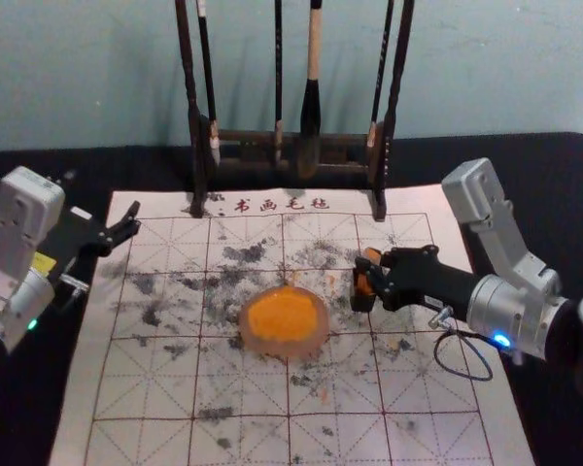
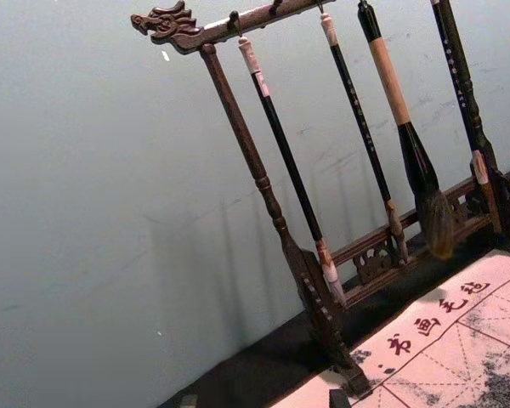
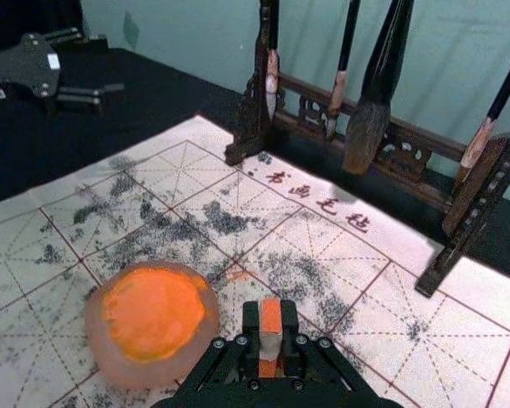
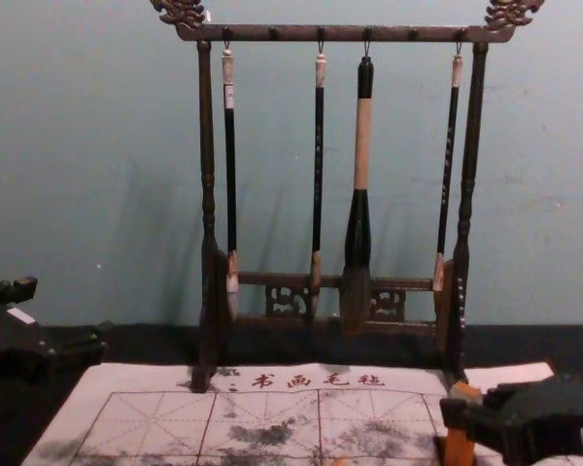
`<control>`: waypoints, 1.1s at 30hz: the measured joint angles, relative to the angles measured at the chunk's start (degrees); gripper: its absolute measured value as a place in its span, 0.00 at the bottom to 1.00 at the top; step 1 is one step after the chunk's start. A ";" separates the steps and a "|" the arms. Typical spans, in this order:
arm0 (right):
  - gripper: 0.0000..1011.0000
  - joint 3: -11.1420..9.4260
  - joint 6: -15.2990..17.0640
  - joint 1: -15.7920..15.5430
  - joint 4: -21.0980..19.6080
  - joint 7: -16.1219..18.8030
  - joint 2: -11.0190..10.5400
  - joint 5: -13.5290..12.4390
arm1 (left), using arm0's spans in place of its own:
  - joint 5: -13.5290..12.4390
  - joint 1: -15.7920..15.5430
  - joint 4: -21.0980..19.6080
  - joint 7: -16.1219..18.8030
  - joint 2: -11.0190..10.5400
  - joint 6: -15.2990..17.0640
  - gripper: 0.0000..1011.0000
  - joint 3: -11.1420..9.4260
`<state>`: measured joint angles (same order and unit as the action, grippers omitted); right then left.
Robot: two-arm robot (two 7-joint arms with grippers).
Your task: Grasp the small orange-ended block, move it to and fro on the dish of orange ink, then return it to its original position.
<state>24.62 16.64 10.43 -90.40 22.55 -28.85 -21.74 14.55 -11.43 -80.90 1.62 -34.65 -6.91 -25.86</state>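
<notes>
Matte black and angular, your right hand [image 1: 365,273] reaches over the right side of the sheet, its fingers closed around the small orange-ended block [image 1: 372,256]. You have that block held roughly upright, pale in the middle between its orange parts; you cannot tell whether its base touches the sheet. Just to the block's left, apart from it, sits the round dish [image 1: 284,349], its rim frosted and pinkish around a smooth, uneven patch of orange ink [image 1: 283,317]. Your left hand [image 1: 133,218] is parked at the sheet's far left, fingers spread, holding nothing. Beneath the dish, the pale calligraphy sheet [image 1: 141,427] carries a dark red grid, dashed lines and grainy black blots over the black tabletop [image 1: 554,160]. Behind, a dark carved-wood rack [image 4: 291,34] with dragon-head ends holds a thick brush [image 4: 362,146] and three slender brushes [image 4: 230,165], hanging bristles down.
</notes>
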 joint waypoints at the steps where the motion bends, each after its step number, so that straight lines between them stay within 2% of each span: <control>1: 0.11 0.08 -0.03 0.03 0.15 0.04 0.05 0.14 | 0.00 0.00 0.00 0.00 0.00 0.00 0.99 0.00; 15: 0.11 0.96 -1.32 0.42 2.16 0.66 0.62 3.02 | 0.00 0.00 0.00 0.00 0.00 0.00 0.99 0.00; 33: 0.11 0.05 -3.45 0.23 3.50 1.41 1.80 4.33 | 0.00 0.00 0.00 0.00 0.00 0.00 0.99 0.00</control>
<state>24.66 13.19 10.66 -86.90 23.96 -27.06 -17.41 14.55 -11.43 -80.90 1.62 -34.64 -6.91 -25.86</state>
